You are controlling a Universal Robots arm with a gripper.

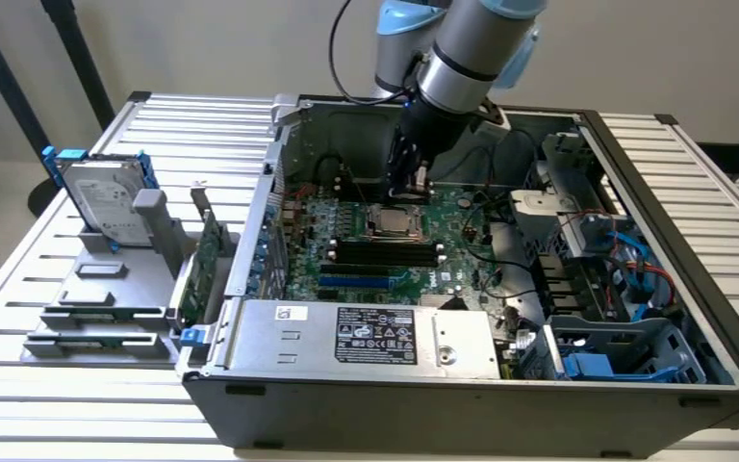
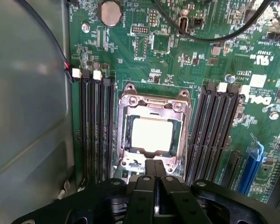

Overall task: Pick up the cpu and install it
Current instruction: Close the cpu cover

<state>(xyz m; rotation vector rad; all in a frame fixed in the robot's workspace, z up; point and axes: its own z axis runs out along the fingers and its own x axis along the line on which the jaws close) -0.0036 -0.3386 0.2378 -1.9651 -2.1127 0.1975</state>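
Small flat square cpu (image 2: 151,134) with a pale silver-grey metal top: lies flat inside the square metal-framed socket (image 2: 154,101), its top facing up, on the green motherboard (image 2: 177,70). Judged light and rigid; the metal top looks smooth, so probably slippery, and the contact face underneath is likely fragile. The best hold would be on two opposite edges, chip kept level, no pressure on the socket frame. Fingers (image 2: 149,169): pressed together, nothing between them, tips poised above the near edge of the socket frame. The cpu sits just beyond the tips and lower, apart from them, no contact seen. Black memory slots (image 2: 95,130) run in banks on either side of the fingers, flanking the socket. In the exterior view the fingers (image 1: 411,188) hang tips-down inside the open dark-grey computer case (image 1: 344,404), right over the socket. Outside the case, well apart from the fingers, a rectangular silver hard drive (image 1: 103,202) with blue side rails stands in a grey holder on the slatted metal surface (image 1: 36,404).
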